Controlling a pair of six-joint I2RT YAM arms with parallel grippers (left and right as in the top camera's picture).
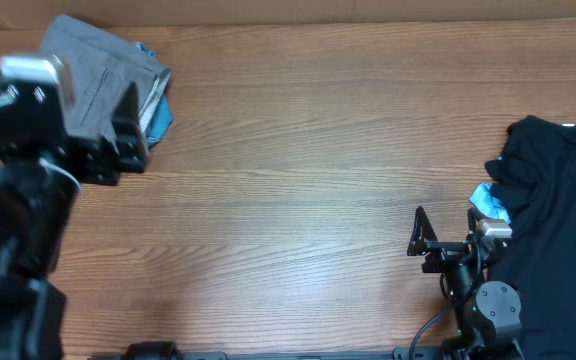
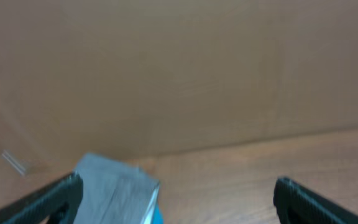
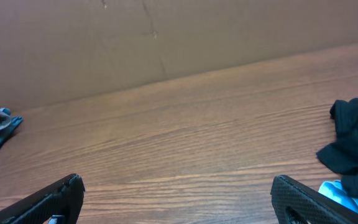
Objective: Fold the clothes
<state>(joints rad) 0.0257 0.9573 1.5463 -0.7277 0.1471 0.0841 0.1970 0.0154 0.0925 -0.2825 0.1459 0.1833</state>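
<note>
My left gripper is spread wide with nothing in it, one finger low on each side of my wrist view. Just ahead of it, toward its left finger, lie the grey shorts, a compact, squared-off bundle on the desk. A blue denim piece peeks out from under their edge on the side nearer the middle of my jaws. The two are touching, so a careless pinch could lift both. From above the bundle looks already doubled over, and I judge the folding largely done, though I cannot see whether the hems line up.

The shorts should be light and limp, soft cotton that sags and slides open if lifted by one corner. The waistband, thicker for its buttons and seam, would be the firmest place to take hold, but I cannot tell from here which edge it is. Failing that, I would pinch a folded edge through all the layers, on the side away from the denim.

My right gripper is also wide and empty, well apart from the shorts. Close on its right sits a black heap with a light-blue scrap touching it. Beyond both grippers bare desk runs to a cardboard wall.
</note>
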